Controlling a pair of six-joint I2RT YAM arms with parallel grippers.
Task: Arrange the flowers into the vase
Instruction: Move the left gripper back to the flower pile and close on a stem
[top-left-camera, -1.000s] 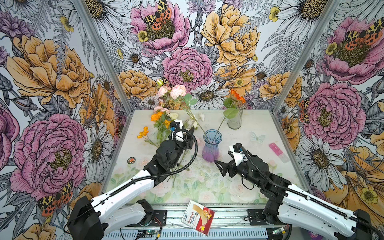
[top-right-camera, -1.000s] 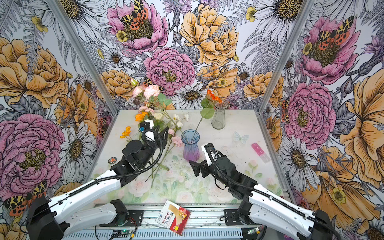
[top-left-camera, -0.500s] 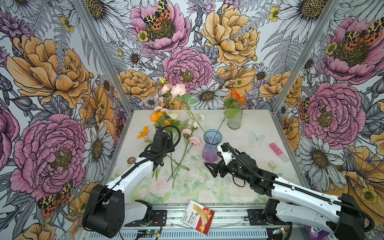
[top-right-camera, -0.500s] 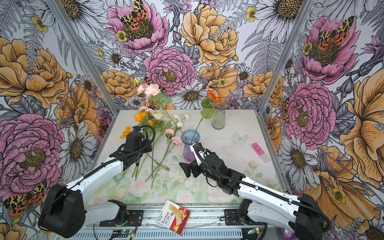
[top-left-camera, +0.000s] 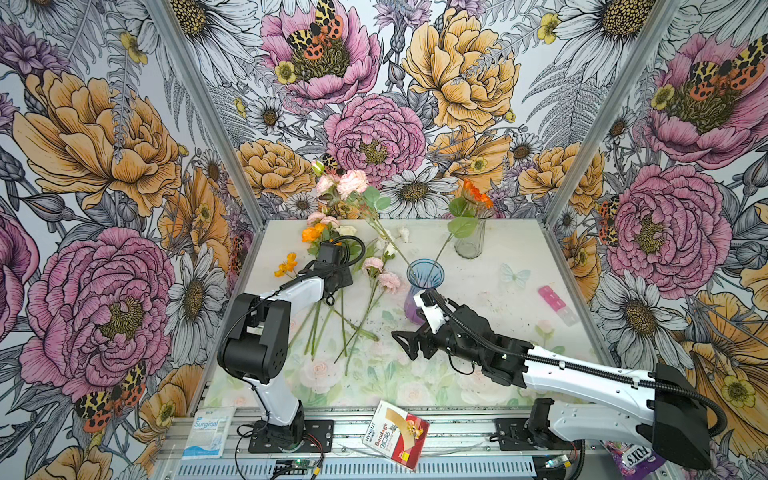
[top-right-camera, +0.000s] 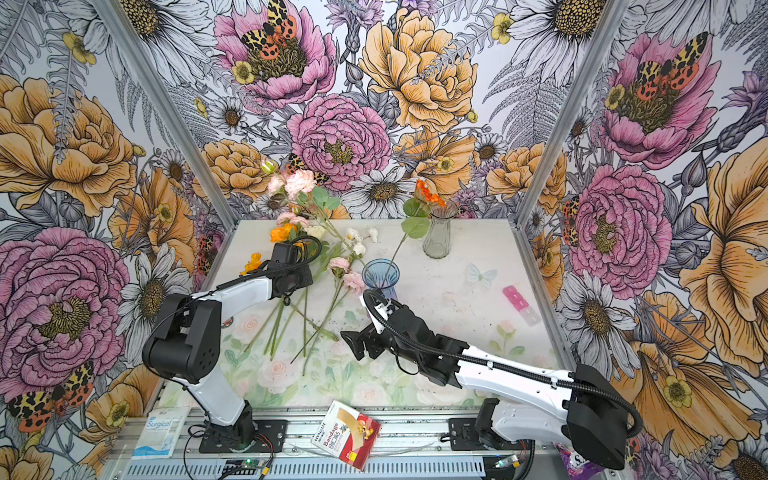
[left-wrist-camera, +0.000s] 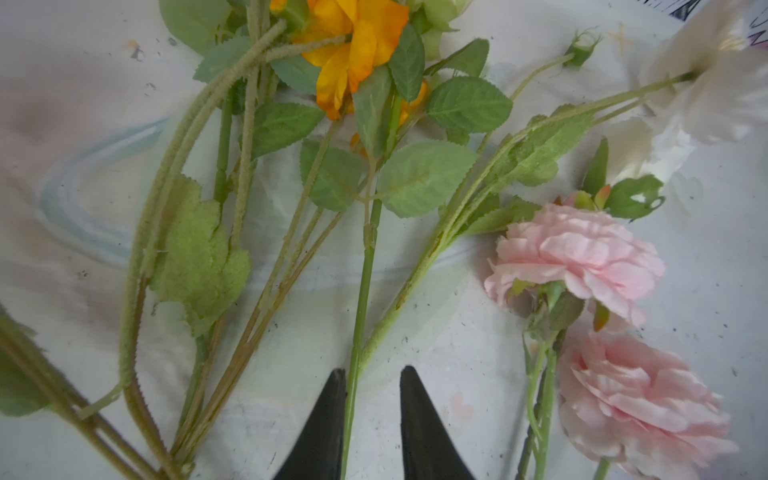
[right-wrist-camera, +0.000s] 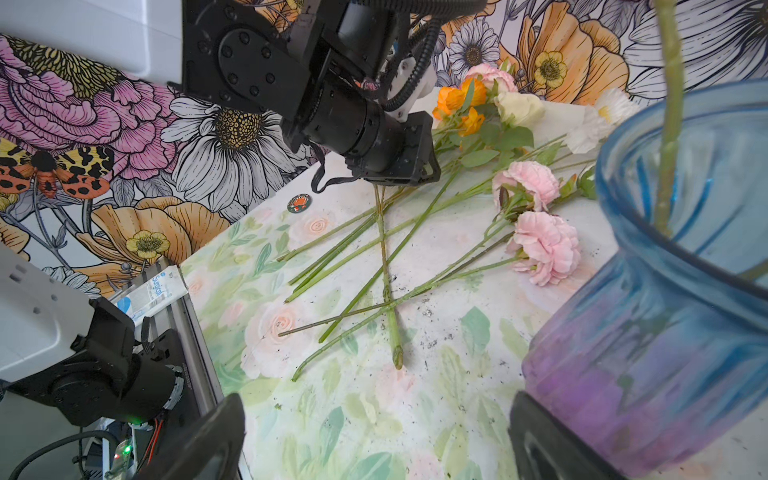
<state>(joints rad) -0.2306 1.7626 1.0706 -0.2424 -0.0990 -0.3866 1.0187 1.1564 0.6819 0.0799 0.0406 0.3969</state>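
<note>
The walls (top-left-camera: 104, 145) all around are covered in big printed blooms. The table (top-left-camera: 519, 257) is pale, printed with soft roses and dotted with dark specks. The blue vase (top-left-camera: 424, 276) stands near the middle, with two stems already in it. The flowers (top-left-camera: 373, 264) lie in a crossed heap just to its left. The right gripper (top-left-camera: 402, 344) hangs low beside the vase, wide open and empty. The left gripper (left-wrist-camera: 374, 372) is down on the heap. Its jaws are a little apart, with one thin green stem (left-wrist-camera: 361, 291) between them, not yet pinched. It should squeeze only that stem. Then it should lift slowly, because other stems cross it and may drag along.
</note>
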